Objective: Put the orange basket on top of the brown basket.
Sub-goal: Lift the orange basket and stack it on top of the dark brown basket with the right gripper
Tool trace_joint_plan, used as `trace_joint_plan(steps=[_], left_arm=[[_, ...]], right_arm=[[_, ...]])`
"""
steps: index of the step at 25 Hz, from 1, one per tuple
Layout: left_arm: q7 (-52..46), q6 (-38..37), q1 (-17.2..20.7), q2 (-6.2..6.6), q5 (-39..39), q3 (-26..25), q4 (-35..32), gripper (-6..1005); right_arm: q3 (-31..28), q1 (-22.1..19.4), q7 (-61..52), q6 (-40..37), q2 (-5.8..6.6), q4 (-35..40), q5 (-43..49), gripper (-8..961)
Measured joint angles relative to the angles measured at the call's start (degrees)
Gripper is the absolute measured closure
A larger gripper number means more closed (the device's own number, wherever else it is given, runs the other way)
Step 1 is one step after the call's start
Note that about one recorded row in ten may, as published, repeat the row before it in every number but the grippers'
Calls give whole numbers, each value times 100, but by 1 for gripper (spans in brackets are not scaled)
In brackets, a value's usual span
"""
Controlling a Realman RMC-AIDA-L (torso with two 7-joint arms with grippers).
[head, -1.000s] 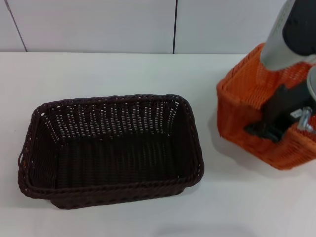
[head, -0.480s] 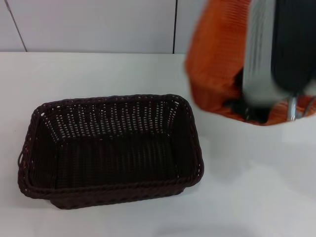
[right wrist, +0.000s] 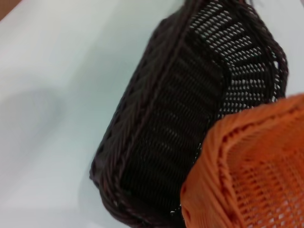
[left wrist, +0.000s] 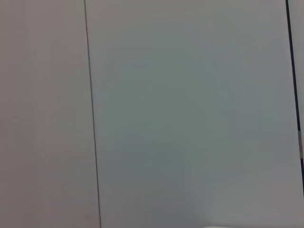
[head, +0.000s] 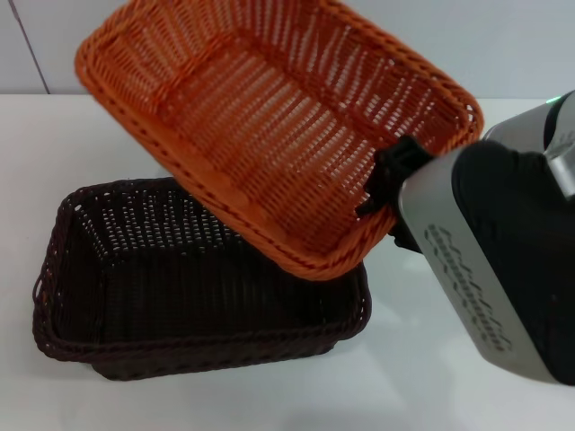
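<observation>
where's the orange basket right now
In the head view the orange basket is tilted in the air over the brown basket's far right part, held at its right rim by the right gripper.

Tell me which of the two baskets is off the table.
The orange basket: the right gripper holds its rim, tilted in the air above the brown basket, which sits flat on the table.

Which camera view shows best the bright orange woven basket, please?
The head view: most of the bright orange woven basket appears there, tilted, held at its rim by the right gripper above the dark brown woven basket. The right wrist view shows one corner only; the left wrist view shows none.
</observation>
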State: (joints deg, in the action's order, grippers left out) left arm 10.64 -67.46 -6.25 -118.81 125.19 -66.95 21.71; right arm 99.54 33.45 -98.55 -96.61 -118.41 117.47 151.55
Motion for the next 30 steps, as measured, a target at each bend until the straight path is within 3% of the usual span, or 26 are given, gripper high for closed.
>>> trace_joint_plan(steps=[4,8,15,30], left_arm=[[-1,10,9,-14,0,44,44,203],[-42,14,10,-19,0,77,110,203],[-240,21,22,-13,-9,77,138,203],[-307,43,28,-20,-5,193,140,207]], right_arm=[[50,72,509,-94,23,-17,-17,798],[206,-226,1527,5,-95,-78,-27,795],[341,-365,2470,138,-112,-189,-123,790],[726,-365,2800,949,-97,-960,98,778]])
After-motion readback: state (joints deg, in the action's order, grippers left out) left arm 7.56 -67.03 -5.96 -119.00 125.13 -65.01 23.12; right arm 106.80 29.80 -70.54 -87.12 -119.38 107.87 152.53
